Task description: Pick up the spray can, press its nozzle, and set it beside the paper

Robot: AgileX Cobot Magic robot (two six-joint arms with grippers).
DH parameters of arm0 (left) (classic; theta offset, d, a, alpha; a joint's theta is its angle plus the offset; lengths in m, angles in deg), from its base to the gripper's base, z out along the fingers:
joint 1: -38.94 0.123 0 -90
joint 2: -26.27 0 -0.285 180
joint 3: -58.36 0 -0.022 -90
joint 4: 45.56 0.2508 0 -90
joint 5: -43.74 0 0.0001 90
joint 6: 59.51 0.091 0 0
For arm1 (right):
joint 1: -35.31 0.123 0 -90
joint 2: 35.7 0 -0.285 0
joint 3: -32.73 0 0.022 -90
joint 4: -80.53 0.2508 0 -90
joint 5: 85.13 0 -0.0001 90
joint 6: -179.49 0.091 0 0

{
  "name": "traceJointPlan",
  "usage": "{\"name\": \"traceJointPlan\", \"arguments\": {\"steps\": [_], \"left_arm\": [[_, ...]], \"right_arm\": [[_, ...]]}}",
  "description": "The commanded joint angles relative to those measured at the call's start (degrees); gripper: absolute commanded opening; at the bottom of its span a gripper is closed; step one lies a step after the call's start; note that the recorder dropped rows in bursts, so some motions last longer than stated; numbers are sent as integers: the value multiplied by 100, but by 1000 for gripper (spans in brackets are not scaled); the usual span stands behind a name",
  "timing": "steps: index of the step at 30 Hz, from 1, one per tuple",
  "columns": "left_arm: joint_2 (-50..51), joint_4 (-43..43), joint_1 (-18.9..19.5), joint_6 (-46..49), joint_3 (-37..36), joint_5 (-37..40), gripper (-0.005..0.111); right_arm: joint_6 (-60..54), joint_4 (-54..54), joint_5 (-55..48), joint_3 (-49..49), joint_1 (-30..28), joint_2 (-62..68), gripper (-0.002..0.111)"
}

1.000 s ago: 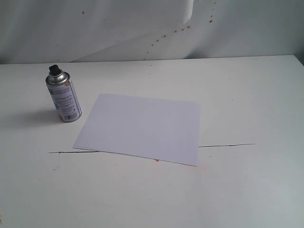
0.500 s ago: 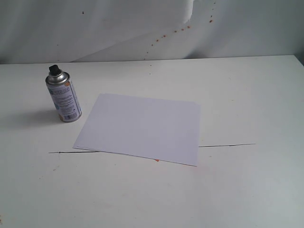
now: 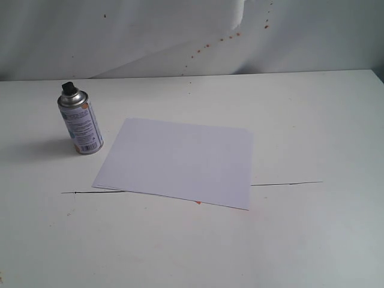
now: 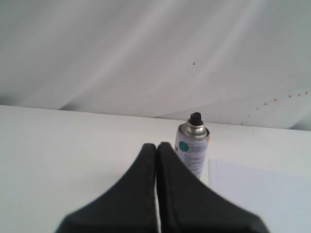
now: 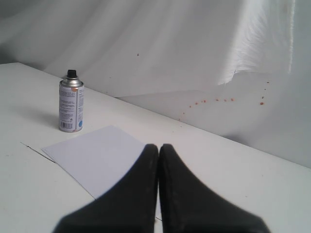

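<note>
The spray can [image 3: 81,124] stands upright on the white table, left of the paper [image 3: 180,161], with its black nozzle [image 3: 69,88] on top. Neither arm shows in the exterior view. In the left wrist view my left gripper [image 4: 156,145] is shut with nothing in it, and the spray can [image 4: 193,148] stands a little way beyond its tips, next to the paper's edge [image 4: 257,194]. My right gripper [image 5: 159,146] is shut and empty high above the table, and the spray can [image 5: 71,107] stands well beyond it.
The white table [image 3: 312,120] ends at a draped white backdrop [image 3: 150,36] marked with small orange specks. A thin dark seam [image 3: 287,183] crosses the tabletop under the paper.
</note>
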Motion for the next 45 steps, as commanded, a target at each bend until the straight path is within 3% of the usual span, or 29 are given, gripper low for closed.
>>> {"name": "traceJointPlan", "arguments": {"steps": [1,17,45], "left_arm": [[-430,-92,10,59,-484,-105,0],[-1153,-67,10,59,-1506,-95,0],[-1153,-55,10,212,-1523,14,0]], "right_arm": [[6,15,-15,33,19,-21,0],[6,15,-15,33,19,-21,0],[6,15,-15,33,19,-21,0]]}}
